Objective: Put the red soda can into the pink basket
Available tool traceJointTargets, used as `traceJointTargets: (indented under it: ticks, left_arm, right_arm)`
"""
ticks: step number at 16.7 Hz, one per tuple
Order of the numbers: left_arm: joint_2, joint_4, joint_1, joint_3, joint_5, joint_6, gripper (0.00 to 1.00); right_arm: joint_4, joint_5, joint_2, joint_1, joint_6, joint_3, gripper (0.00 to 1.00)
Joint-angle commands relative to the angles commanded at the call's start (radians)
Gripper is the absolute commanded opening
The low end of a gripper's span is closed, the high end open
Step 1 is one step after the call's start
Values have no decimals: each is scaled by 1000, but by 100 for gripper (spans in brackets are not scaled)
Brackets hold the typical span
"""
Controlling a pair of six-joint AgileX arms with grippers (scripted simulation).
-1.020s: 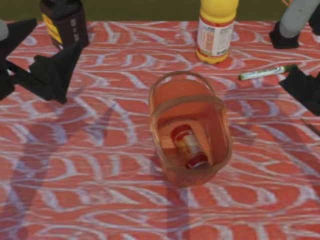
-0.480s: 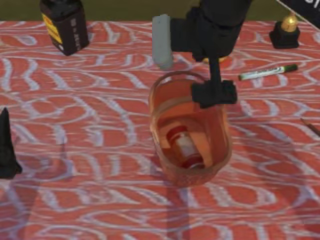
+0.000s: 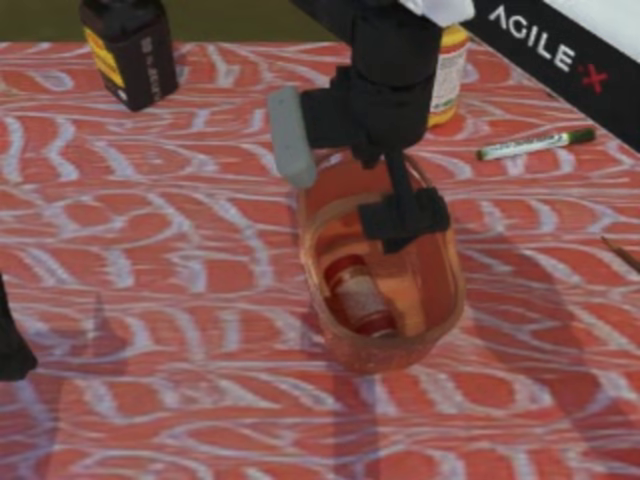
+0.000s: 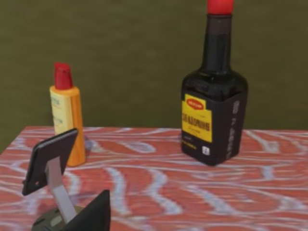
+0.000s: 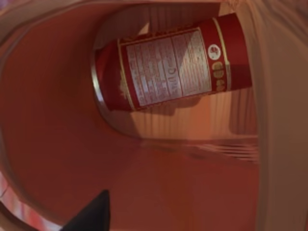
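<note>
The red soda can [image 3: 357, 295] lies on its side on the floor of the pink basket [image 3: 448, 300], near the middle of the table. My right gripper [image 3: 405, 215] hangs over the far half of the basket, just above its rim, and is open with nothing in it. The right wrist view looks straight down into the basket [image 5: 57, 120], with the can [image 5: 168, 67] ahead and one dark fingertip [image 5: 96, 211] at the edge. The arm hides the basket's handle. My left gripper [image 3: 8, 345] is parked at the table's left edge, open and holding nothing.
A dark seasoning bottle [image 3: 128, 50] stands at the back left. Behind the right arm stands an orange bottle [image 3: 452, 80]. A green marker [image 3: 535, 143] lies at the back right. The left wrist view shows the seasoning bottle [image 4: 214, 110], a yellow red-capped bottle [image 4: 66, 120] and a small black stand [image 4: 48, 161].
My right arm has swung in from the back right and come down over the basket. My left arm has pulled back to the table's left edge. The can still lies in the basket.
</note>
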Motion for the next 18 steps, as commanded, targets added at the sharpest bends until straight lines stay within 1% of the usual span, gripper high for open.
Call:
traceJointTargets:
  ticks: [4,9,13,18]
  left_arm:
    - [0,0,0,0,0,0,100]
    - [0,0,0,0,0,0,100]
    - [0,0,0,0,0,0,100]
    - [0,0,0,0,0,0,100]
  right_arm:
    - [14,0,-4,-3,-1,-18,100]
    - [96,0,-29,0,0,-126,100]
    - [104,0,-31,1,0,-136,100]
    - [104,0,-31,1,0,-136,62]
